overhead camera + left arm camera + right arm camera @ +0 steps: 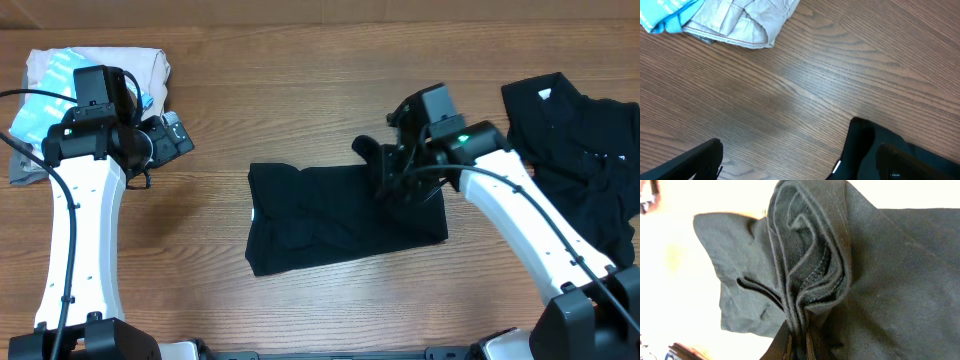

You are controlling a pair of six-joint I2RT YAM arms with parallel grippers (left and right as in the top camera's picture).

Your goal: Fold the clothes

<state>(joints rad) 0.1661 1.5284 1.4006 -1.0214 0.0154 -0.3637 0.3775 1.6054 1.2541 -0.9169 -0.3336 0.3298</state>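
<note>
One of the clothes, a black garment, lies partly folded at the table's centre. My right gripper is shut on its upper right edge. In the right wrist view the bunched black fabric rises in layered folds out of the gripper, pinched between the jaws. My left gripper hovers open at the upper left, apart from the garment. In the left wrist view it holds nothing, and the garment's left edge with a small white label shows beyond it. More black clothes lie heaped at the right.
A pile of light clothing, white and turquoise, sits at the far left corner behind the left arm. Its beige part shows at the top of the left wrist view. Bare wood table lies between the left arm and the black garment.
</note>
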